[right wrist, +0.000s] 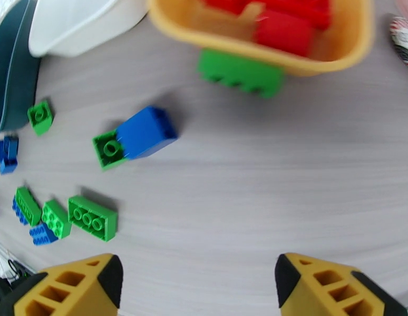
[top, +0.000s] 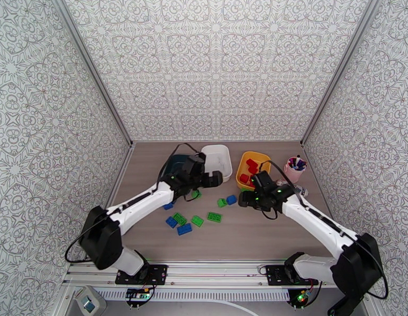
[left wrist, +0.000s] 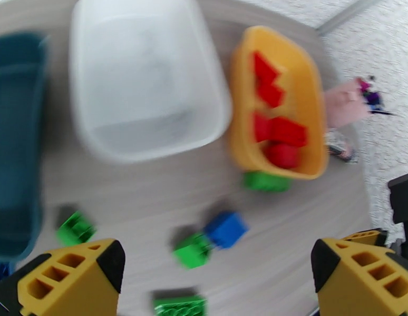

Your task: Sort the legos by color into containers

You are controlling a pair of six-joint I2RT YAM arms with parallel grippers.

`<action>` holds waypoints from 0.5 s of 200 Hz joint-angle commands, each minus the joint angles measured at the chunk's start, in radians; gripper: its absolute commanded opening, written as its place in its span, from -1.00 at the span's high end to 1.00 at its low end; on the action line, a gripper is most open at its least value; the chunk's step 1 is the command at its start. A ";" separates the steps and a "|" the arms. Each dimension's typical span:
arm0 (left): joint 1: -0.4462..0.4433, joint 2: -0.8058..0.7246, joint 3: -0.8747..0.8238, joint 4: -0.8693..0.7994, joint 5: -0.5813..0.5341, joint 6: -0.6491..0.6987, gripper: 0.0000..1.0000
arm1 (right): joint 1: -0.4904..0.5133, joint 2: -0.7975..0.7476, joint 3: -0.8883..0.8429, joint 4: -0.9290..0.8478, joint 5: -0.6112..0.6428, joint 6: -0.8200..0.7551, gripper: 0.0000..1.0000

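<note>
The red legos (top: 251, 168) lie together inside the yellow tub (top: 261, 154), which stands toward the far right of the surface (top: 267, 238). The white tub (top: 220, 156) is just beside it on the left, and the teal tub (top: 175, 163) is beyond that, partly covered by the left arm. The green and blue legos lie loose on the surface, nearer the arms. A long green brick (right wrist: 241, 73) rests against the near wall of the yellow tub. A blue brick (right wrist: 146, 131) and a small green brick (right wrist: 108, 149) sit touching each other around the middle. Further left, a cluster of green and blue bricks (top: 184, 228) lies in a loose group, with a lone green brick (right wrist: 40, 117) close to the teal tub. The left gripper (left wrist: 214, 264) hovers above the surface just in front of the white tub, its jaws spread wide with nothing between them; its wrist view is blurred. The right gripper (right wrist: 198, 283) hangs off the near side of the yellow tub above bare surface, its jaws likewise wide apart and empty. A pink cup of pens (top: 295, 169) stands to the right of the yellow tub, near the wall.
</note>
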 commanded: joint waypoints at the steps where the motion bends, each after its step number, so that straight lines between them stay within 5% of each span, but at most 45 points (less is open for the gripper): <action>1: 0.032 -0.103 -0.123 -0.034 -0.050 -0.059 -0.99 | 0.071 0.065 0.038 0.055 -0.047 -0.020 -0.68; 100: 0.194 -0.600 -0.498 -0.123 -0.105 -0.197 -0.99 | 0.406 0.423 0.181 -0.001 0.104 -0.155 -0.75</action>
